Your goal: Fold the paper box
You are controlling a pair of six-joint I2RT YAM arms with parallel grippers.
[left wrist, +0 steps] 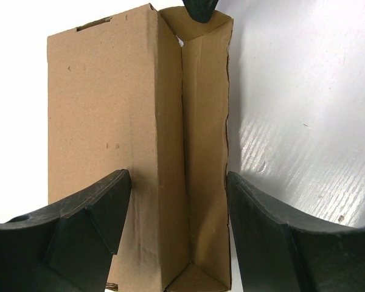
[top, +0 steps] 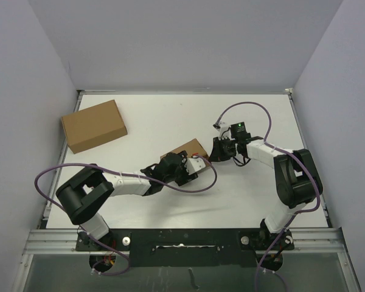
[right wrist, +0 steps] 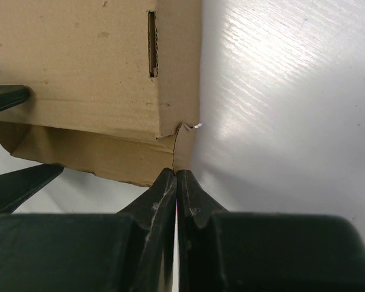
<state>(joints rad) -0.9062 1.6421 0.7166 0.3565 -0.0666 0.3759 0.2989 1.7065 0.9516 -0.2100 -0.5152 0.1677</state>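
Note:
The paper box [top: 190, 148] lies mid-table, brown cardboard, mostly folded. In the left wrist view its lid [left wrist: 109, 109] is down and a side wall [left wrist: 207, 121] stands up with a narrow trough between them. My left gripper [top: 179, 170] is open, and its fingers [left wrist: 97, 213] straddle the box's near end, one over the lid and one outside the side wall. My right gripper [top: 216, 150] is shut, its tips [right wrist: 177, 173] pinching the thin edge of the box's corner flap [right wrist: 184, 143]. A slot [right wrist: 152, 44] shows in the lid.
A larger plain brown cardboard box [top: 94, 125] lies at the back left. White walls enclose the table on three sides. Purple cables loop from both arms over the table [top: 170, 115].

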